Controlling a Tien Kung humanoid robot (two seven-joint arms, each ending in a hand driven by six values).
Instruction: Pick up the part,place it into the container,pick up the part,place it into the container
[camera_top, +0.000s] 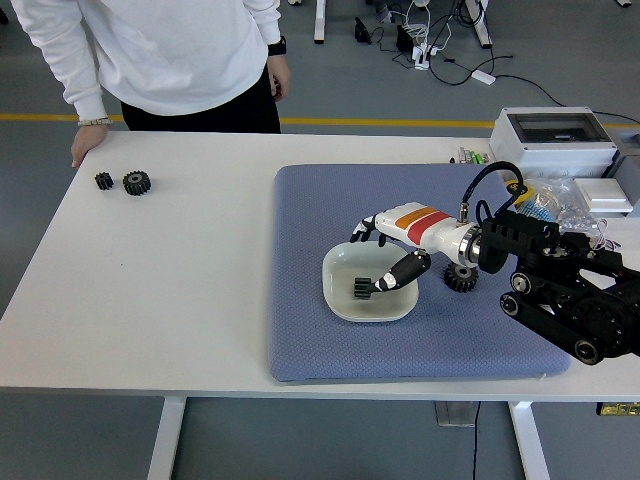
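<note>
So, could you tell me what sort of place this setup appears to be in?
Probably a robotics lab or workshop: a white table stands on a grey floor with a yellow line, loose cables and a power strip lie behind it, and an electrical enclosure box sits on the table's corner.

table (190, 260): smooth matt white | mat (330, 200): blue woven cloth, rough | container (340, 262): glossy white plastic | part (363, 287): matt black | right hand (385, 255): glossy white shell, black fingers
</note>
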